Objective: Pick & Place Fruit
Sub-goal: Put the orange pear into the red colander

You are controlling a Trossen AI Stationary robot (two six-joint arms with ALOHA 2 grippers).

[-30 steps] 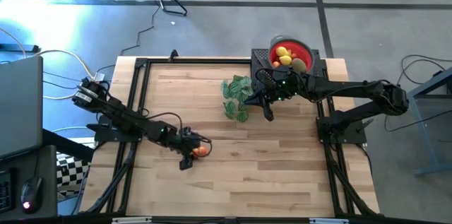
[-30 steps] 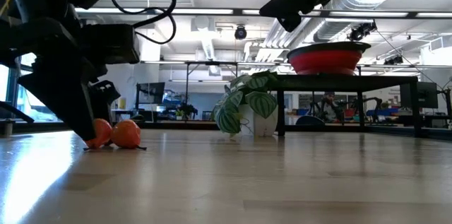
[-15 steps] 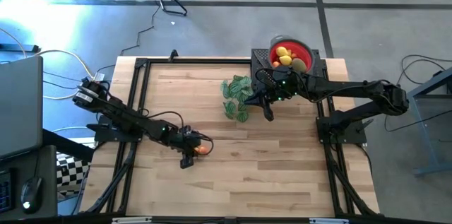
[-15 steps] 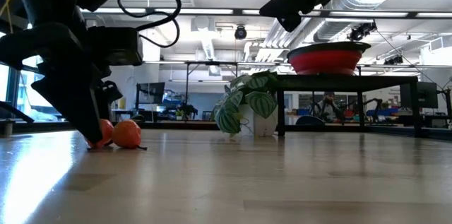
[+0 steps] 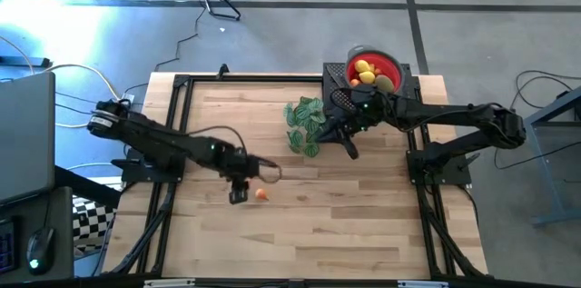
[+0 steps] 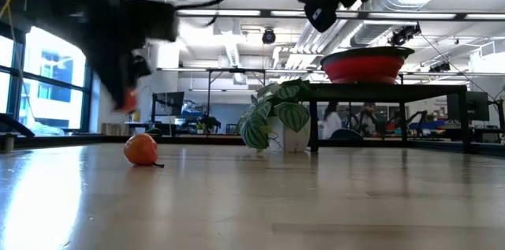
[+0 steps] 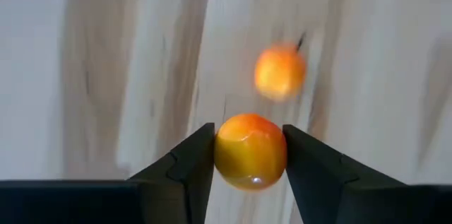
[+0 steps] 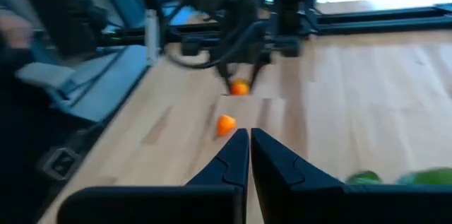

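Note:
Two small orange fruits are near my left gripper [image 7: 251, 155]. One orange fruit [image 7: 251, 139] sits between its fingers. The other orange fruit [image 7: 280, 73] lies on the wood below it, also seen in the high view [image 5: 261, 194] and the low view [image 6: 142, 149]. In the high view the left gripper [image 5: 238, 194] hides the fruit it holds. My right gripper [image 5: 350, 150] hangs shut above the table beside the green plant sprig [image 5: 304, 124], touching nothing. The red bowl [image 5: 385, 58] stands on a raised black stand at the far right and holds yellow, red and green fruit. My left gripper pinches the orange fruit between its two fingers, one pad on each opposite side [image 7: 224, 155]. The fingers come from above, pointing down. The fruit is lifted clear of the table, above the other orange fruit.
The plant sprig [image 6: 272, 120] stands on the table between the two arms, just left of the stand [image 6: 387, 91] that carries the bowl. A black frame [image 5: 172, 115] runs along the table's edges. Bare wood lies along the near half of the table.
My left gripper has risen from the table with one orange fruit pinched in it, moving a little toward the far edge. The second orange fruit has stayed on the wood where the pair lay.

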